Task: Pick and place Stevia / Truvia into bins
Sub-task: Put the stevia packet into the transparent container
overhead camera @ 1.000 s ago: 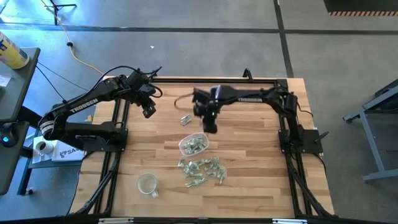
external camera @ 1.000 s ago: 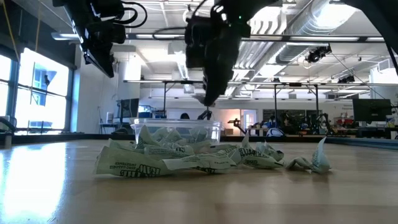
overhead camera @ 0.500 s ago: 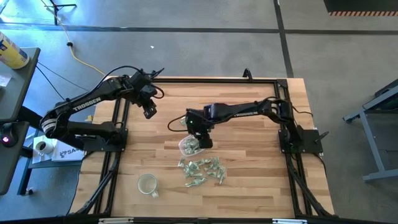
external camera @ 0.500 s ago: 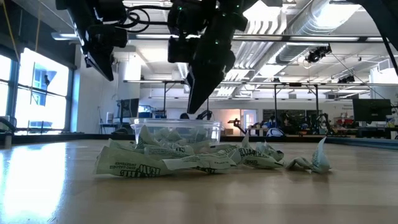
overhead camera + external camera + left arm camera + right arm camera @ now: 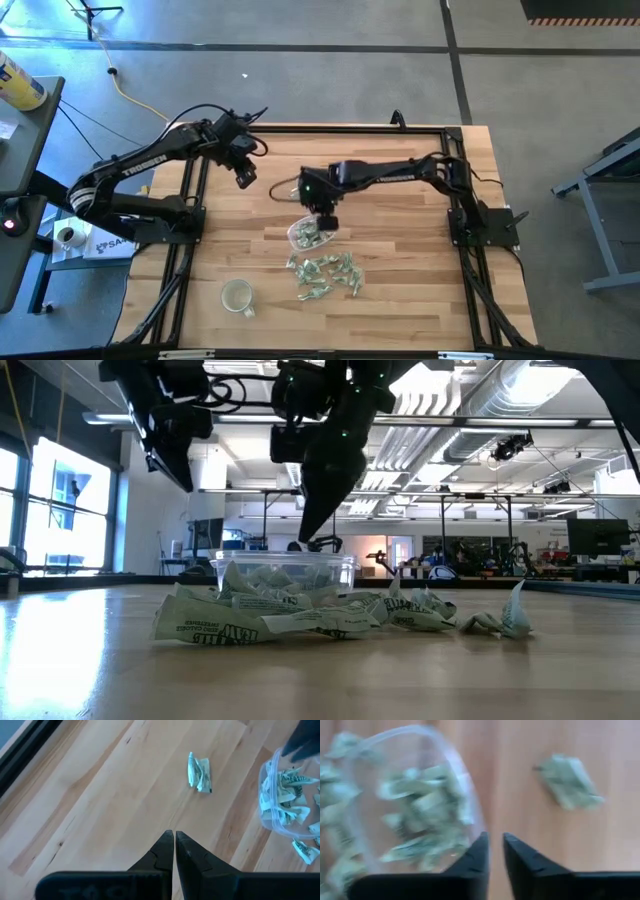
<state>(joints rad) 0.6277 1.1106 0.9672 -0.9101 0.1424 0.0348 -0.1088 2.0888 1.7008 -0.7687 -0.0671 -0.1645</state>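
The bin, a clear tub (image 5: 308, 234) holding several green and white sachets, stands mid-table. A heap of Stevia sachets (image 5: 325, 273) lies just on its near side. One lone sachet (image 5: 199, 772) lies on the wood on the far side of the tub (image 5: 395, 785). My right gripper (image 5: 325, 220) hangs over the tub's far rim and points down. Its fingers (image 5: 495, 842) are shut to a narrow slit with nothing between them. My left gripper (image 5: 244, 180) hovers shut over the far left of the table, its tips (image 5: 174, 836) empty.
A round clear cup (image 5: 237, 296) stands near the table's front left. In the low view the heap (image 5: 260, 618) lies in front of the tub (image 5: 285, 568). Black frame rails run along the table's left and right sides.
My right gripper has swung from beyond the tub toward the table's near and left side. It has tipped a little and now hangs over the tub's far rim. The left gripper has scarcely moved.
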